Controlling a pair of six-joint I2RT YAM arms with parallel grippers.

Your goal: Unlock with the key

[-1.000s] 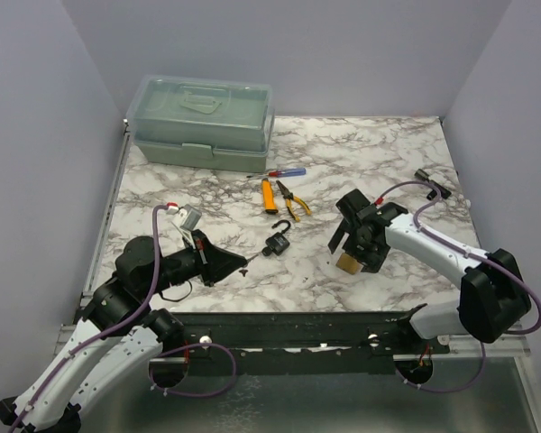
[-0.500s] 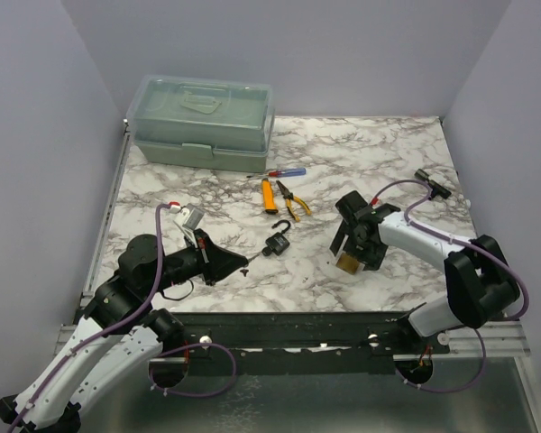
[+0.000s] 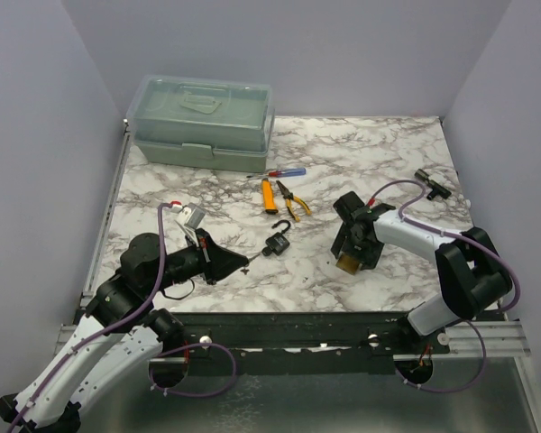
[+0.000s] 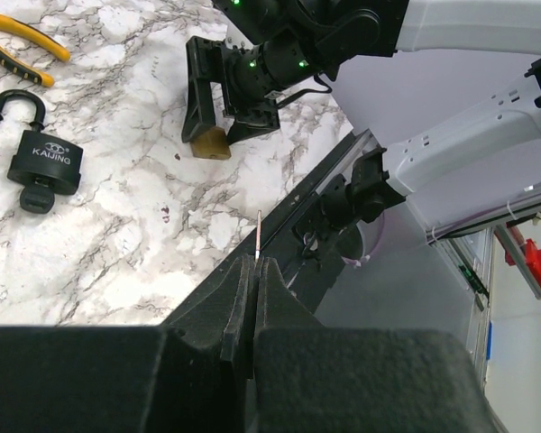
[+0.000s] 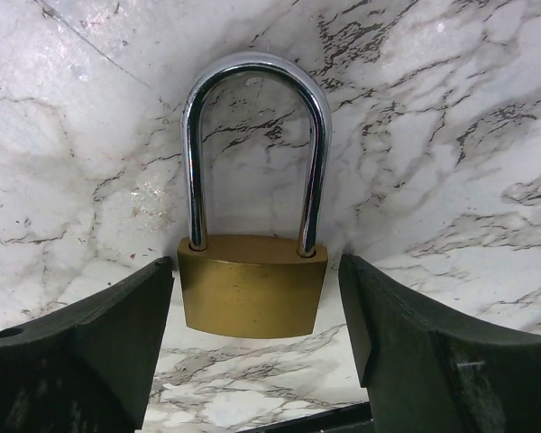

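1. The brass padlock (image 5: 252,287) lies flat on the marble surface (image 3: 388,153), right of centre and towards the near edge. Both legs of its steel shackle sit in the body.
2. The right gripper (image 3: 353,251) points down over this padlock. Its fingers (image 5: 90,343) are spread, one on each side of the brass body. The left finger is just beside the body edge and the right one shows a narrow gap. The right wrist view does not settle whether either one touches.
3. The black padlock (image 3: 277,242) lies near the middle of the surface, well apart from the brass one, with nothing touching it. In the top view its shackle looks swung open.
4. The left gripper (image 4: 250,271) is raised well above the surface at the near left, pointing towards the black padlock. Its fingers are pressed together, pinching a thin metal strip (image 4: 257,236) seen edge-on. Its tip projects just past the fingertips. The views do not show whether it is the key.
5. Behind the padlocks lie yellow-handled pliers (image 3: 293,200), an orange tool (image 3: 268,196) and a screwdriver (image 3: 284,172).
6. A green toolbox (image 3: 201,122) stands closed at the far left corner.
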